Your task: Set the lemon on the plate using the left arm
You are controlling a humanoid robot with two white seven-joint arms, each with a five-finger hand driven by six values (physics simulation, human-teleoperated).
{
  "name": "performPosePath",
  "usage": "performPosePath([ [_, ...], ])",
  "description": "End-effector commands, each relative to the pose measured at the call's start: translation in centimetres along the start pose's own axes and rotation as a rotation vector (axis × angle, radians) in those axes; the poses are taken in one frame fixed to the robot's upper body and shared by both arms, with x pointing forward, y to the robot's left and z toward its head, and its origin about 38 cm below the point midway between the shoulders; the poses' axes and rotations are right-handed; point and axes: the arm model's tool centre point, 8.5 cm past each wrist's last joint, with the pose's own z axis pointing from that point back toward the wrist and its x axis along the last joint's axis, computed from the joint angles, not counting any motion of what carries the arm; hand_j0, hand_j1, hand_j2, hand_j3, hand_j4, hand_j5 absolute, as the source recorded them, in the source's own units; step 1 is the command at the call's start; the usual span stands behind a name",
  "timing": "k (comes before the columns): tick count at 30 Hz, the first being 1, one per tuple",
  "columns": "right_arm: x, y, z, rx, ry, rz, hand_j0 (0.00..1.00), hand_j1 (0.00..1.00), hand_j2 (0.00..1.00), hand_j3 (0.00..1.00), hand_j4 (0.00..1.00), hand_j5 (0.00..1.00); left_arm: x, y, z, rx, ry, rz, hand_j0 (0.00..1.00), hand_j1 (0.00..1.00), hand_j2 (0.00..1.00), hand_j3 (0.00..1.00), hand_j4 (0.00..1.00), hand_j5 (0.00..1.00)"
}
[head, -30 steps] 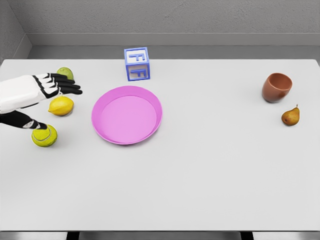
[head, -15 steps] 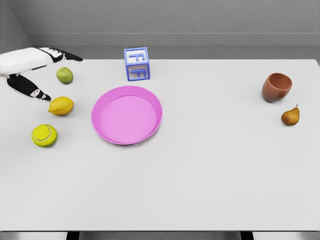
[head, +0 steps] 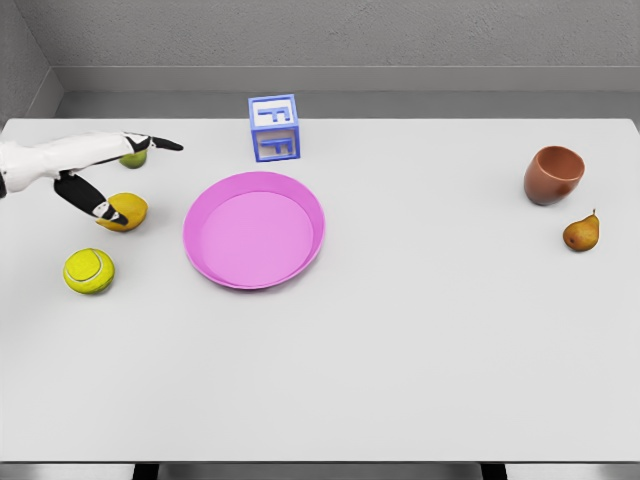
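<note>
The yellow lemon (head: pixel 127 211) lies on the white table left of the pink plate (head: pixel 254 229). My left hand (head: pixel 125 175) reaches in from the left edge and hovers over the lemon, open. Its fingers (head: pixel 160 144) stretch out past the lemon's far side, and its thumb (head: pixel 100 206) points down onto the lemon's near-left side. The lemon rests on the table, partly hidden by the thumb. The plate holds nothing. My right arm is out of view.
A green lime (head: pixel 133 158) sits behind the hand, mostly covered by the fingers. A tennis ball (head: pixel 88 270) lies in front of the lemon. A blue letter block (head: pixel 274 127) stands behind the plate. At the far right are a brown cup (head: pixel 553 174) and a pear (head: pixel 581 232).
The left hand rose and drew back toward the far left, then came down and forward over the lemon. Its thumb now reaches the lemon. Nothing else has moved.
</note>
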Motion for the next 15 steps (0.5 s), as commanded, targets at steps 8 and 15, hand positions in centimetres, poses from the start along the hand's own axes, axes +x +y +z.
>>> performPosePath([
  [8, 0.0, 0.0, 0.0, 0.000, 0.000, -0.001, 1.00, 1.00, 1.00, 1.00, 1.00, 1.00, -0.9, -1.3, -0.7, -0.008, 0.011, 0.048, 1.00, 1.00, 1.00, 1.00, 1.00, 1.00],
  [15, 0.0, 0.0, 0.0, 0.000, 0.000, -0.001, 1.00, 1.00, 1.00, 1.00, 1.00, 1.00, -2.9, -1.7, 0.0, -0.005, 0.065, 0.084, 1.00, 1.00, 1.00, 1.00, 1.00, 1.00],
])
